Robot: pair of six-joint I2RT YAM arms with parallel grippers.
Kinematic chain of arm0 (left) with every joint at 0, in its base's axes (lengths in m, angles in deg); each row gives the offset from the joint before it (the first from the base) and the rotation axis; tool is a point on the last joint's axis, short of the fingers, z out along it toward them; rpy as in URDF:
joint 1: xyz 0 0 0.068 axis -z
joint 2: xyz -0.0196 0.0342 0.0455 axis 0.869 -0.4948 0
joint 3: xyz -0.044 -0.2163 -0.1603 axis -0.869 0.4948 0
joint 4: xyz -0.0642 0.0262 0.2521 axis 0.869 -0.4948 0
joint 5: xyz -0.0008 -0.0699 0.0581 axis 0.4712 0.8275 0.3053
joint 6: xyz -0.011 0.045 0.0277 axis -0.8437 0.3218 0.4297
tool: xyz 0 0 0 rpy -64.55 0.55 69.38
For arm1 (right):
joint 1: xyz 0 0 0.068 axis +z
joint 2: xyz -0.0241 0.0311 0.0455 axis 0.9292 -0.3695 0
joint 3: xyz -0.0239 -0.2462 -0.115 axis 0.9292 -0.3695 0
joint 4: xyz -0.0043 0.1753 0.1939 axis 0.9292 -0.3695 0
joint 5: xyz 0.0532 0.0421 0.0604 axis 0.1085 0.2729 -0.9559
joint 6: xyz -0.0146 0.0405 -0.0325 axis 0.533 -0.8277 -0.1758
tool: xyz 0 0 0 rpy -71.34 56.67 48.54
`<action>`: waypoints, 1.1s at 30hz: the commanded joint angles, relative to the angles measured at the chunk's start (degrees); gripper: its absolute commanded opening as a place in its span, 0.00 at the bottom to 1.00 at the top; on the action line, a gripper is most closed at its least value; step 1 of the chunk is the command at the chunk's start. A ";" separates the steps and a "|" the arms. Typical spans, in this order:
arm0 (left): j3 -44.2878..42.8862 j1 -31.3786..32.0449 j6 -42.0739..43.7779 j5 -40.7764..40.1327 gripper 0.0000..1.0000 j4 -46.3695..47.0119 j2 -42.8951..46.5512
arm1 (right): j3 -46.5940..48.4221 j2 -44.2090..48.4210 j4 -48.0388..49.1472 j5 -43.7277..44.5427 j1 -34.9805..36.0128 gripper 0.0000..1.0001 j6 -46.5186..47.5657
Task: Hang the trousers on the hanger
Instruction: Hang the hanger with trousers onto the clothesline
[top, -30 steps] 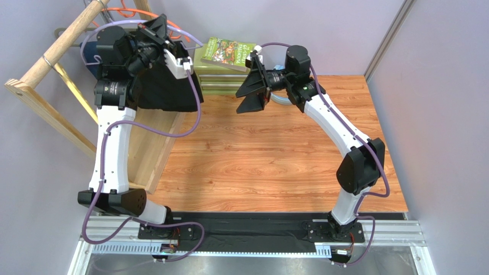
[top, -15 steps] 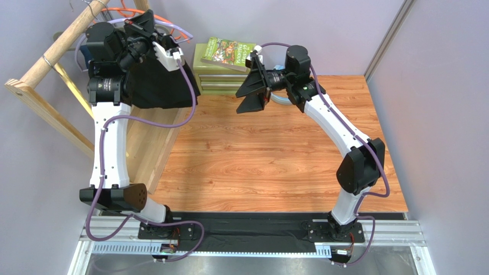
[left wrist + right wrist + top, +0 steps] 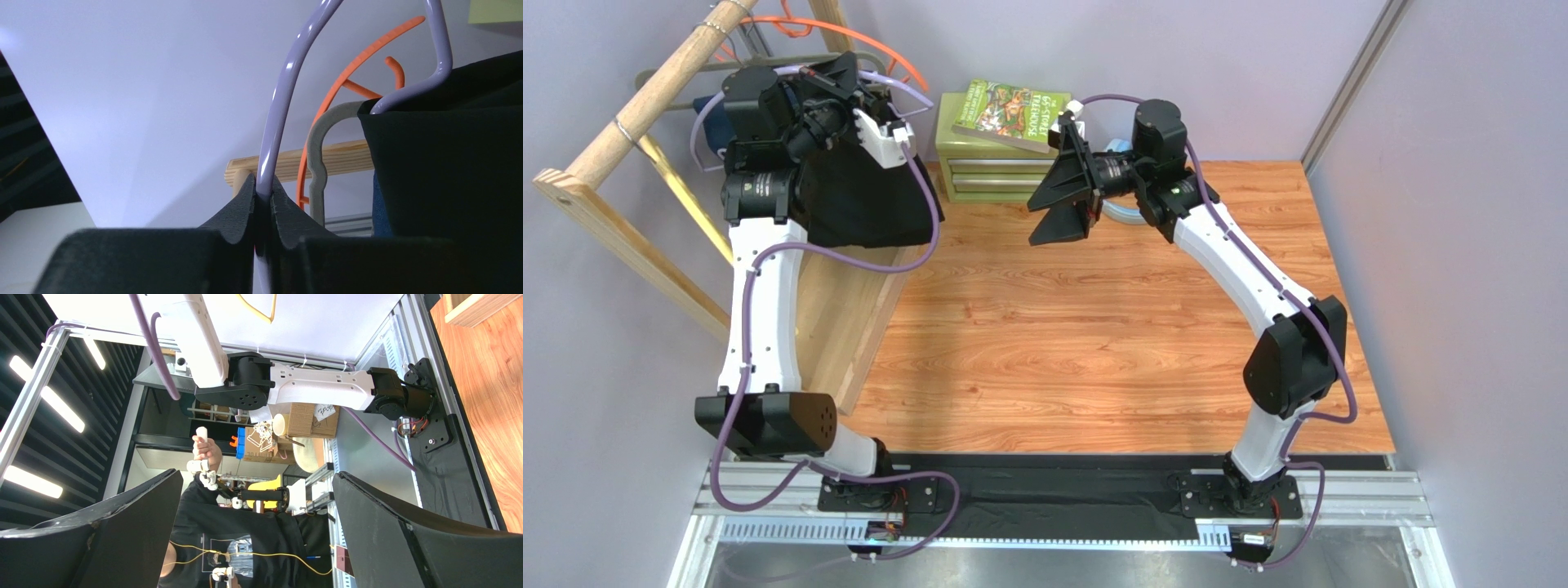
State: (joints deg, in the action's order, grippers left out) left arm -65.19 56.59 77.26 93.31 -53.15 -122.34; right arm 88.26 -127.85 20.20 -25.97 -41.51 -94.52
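In the upper left of the frame, the long black fabric trousers (image 3: 873, 196) already hang over the thin lavender plastic hanger (image 3: 277, 122), which the left jaws pinch. The right jaws are spread, empty. Probably 1 step remains: hooking it on the wooden rack (image 3: 670, 76).

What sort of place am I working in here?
Probably a robotics lab cell staged for clothes handling: plain pale partition walls, a wood-grain tabletop with an aluminium mounting rail, and a wooden clothes rack with an orange plastic hanger.
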 commanded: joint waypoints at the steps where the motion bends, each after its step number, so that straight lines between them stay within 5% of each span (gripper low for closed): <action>1: 2.45 -0.30 1.34 3.27 0.20 6.25 4.96 | -0.12 2.61 0.35 -0.61 -0.26 1.00 0.84; 3: 3.51 -0.38 1.34 3.44 0.39 6.43 5.75 | -0.21 2.70 0.34 -0.61 -0.35 1.00 0.92; 9: 5.62 -0.30 2.84 4.32 0.62 5.90 7.42 | -0.12 2.87 0.34 -0.61 -0.35 1.00 1.19; 18: 2.90 -0.38 3.36 5.02 0.76 -0.06 9.88 | 0.22 2.96 -0.01 -0.69 -0.44 1.00 1.28; 33: 4.32 -0.30 8.02 4.06 0.93 -24.31 17.18 | 0.05 4.46 -0.53 -1.05 -1.05 1.00 2.51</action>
State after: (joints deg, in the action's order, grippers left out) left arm -58.92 56.40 82.94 94.64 -68.39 -106.08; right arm 87.84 -127.17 19.18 -26.05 -41.92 -93.20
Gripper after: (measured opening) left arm 0.903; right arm 0.998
